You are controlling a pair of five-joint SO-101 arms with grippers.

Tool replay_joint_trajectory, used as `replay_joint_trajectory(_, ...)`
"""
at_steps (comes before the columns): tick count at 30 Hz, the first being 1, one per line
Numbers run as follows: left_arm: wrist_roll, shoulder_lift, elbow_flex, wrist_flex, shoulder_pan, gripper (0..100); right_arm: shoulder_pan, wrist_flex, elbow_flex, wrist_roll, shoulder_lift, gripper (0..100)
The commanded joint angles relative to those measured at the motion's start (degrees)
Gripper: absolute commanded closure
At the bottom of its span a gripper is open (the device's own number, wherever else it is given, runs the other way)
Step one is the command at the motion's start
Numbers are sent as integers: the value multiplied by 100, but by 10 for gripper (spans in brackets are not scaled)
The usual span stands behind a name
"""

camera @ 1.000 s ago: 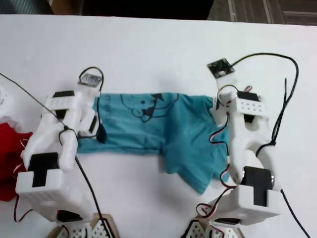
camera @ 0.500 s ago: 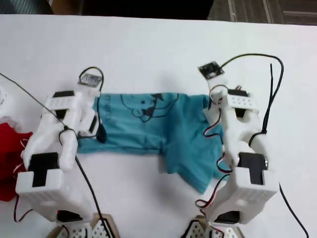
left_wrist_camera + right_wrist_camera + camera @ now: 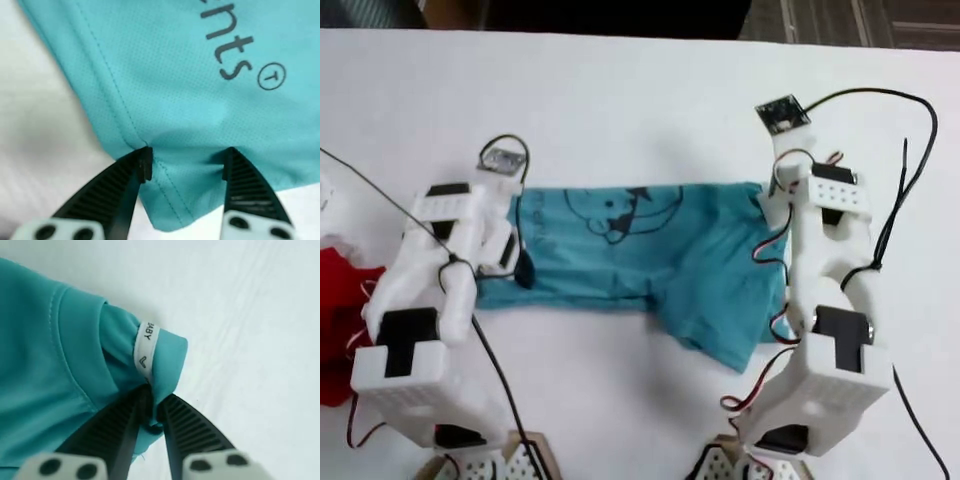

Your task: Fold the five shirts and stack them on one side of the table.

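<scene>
A teal shirt (image 3: pixel 640 260) with a dark cartoon print lies stretched sideways across the white table (image 3: pixel 640 100) between the two arms. My left gripper (image 3: pixel 187 162) is open, its fingers (image 3: pixel 142 167) set down on either side of the shirt's hemmed corner (image 3: pixel 165 200); in the high view it sits at the shirt's left end (image 3: pixel 512 245). My right gripper (image 3: pixel 155 402) is shut on the shirt's folded edge just under a white label (image 3: pixel 145 350). Seen from above, that gripper (image 3: pixel 767 205) holds the shirt's far right corner.
A red shirt (image 3: pixel 335 320) lies bunched at the table's left edge beside the left arm, with a bit of white cloth (image 3: pixel 325 215) above it. Cables (image 3: pixel 890 230) loop around the right arm. Bare table stretches along the far side.
The right arm swung left, then pulled its held edge right and farther away, which drew the shirt's right part flatter. The left arm stayed still.
</scene>
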Motion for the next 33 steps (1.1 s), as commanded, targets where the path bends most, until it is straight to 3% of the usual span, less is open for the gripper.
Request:
replay_joint_trajectory(1, 26, 70, -154, -141, -9, 742, 163, 66, -237, 18, -13, 972)
replay_joint_trajectory(8, 26, 70, -145, -141, -9, 742, 514, 338, -387, 607, -84, 778)
replay_joint_trajectory(14, 26, 70, -145, -141, -9, 742, 92, 1763, -791, 615, -655, 827)
replay_joint_trajectory(20, 26, 70, -145, -141, -9, 742, -884, 3415, -747, 659, -1411, 883)
replay_joint_trajectory(25, 26, 79, -145, -141, -9, 742, -1490, 3916, -114, 1996, -2237, 885)
replay_joint_trajectory(29, 26, 88, -145, -141, -9, 742, -1710, 3785, 1064, 2514, -2818, 885)
replay_joint_trajectory(33, 35, 229, -251, -97, -9, 742, -1209, 2589, 2215, 2435, -2958, 885)
